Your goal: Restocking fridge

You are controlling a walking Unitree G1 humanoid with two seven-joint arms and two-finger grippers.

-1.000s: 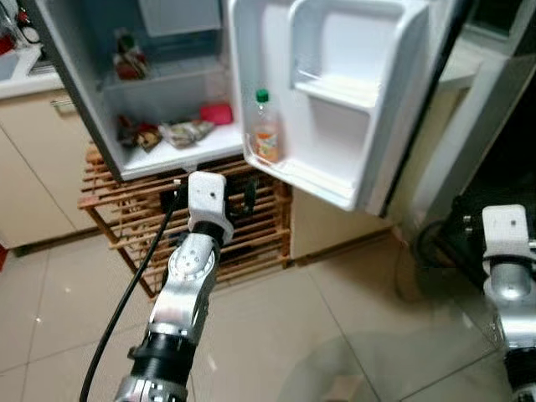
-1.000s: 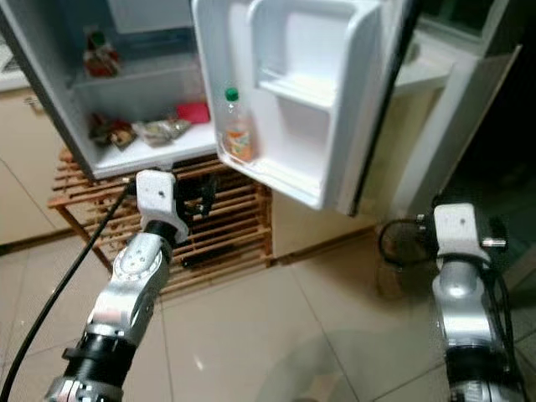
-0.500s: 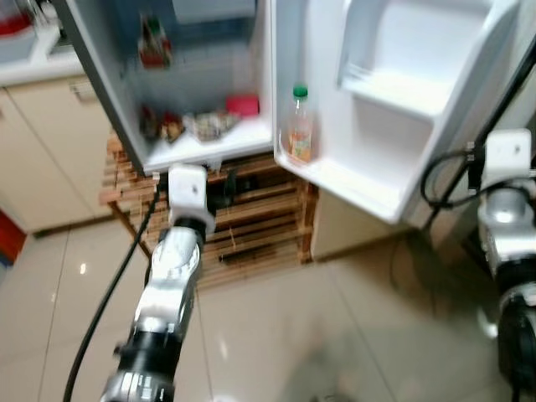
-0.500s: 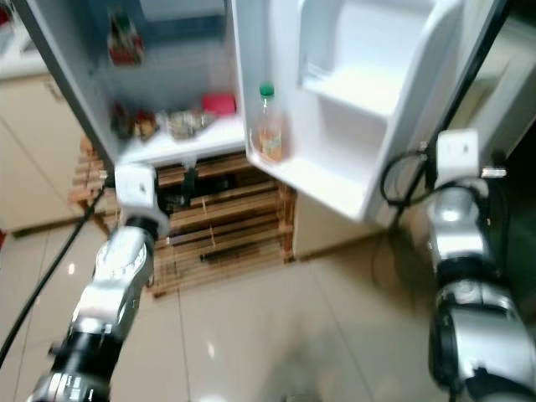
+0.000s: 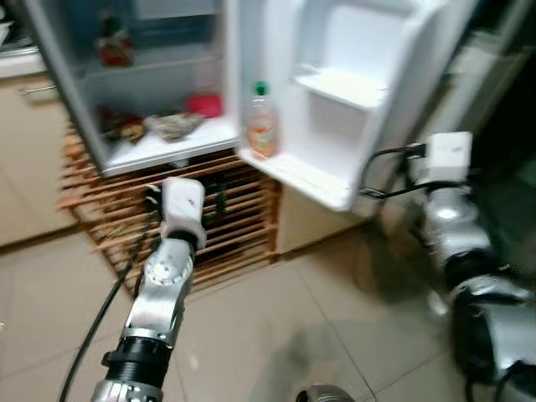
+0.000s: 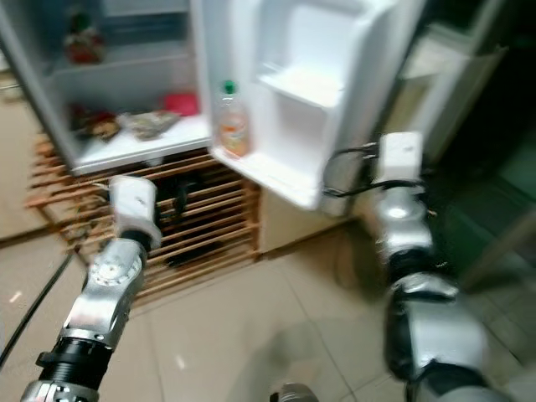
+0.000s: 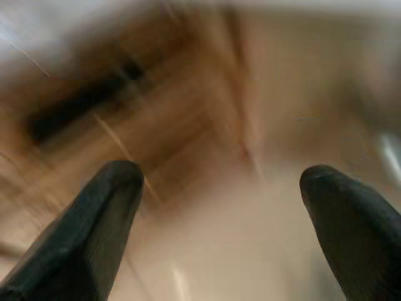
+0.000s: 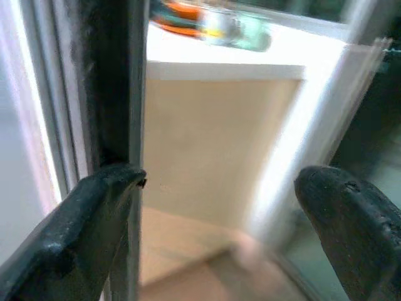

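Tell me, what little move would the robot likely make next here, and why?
Probably ease the right gripper a little closer to the outer edge of the open fridge door to take hold and swing it. Its fingers are spread wide with nothing between them, right beside the door's dark edge. The left gripper is open too, facing the wooden rack.

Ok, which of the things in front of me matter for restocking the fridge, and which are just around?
For the job:
fridge
open fridge door
bottle in the door shelf
left gripper, open
right gripper, open

Just around:
wooden rack
cabinet
tiled floor
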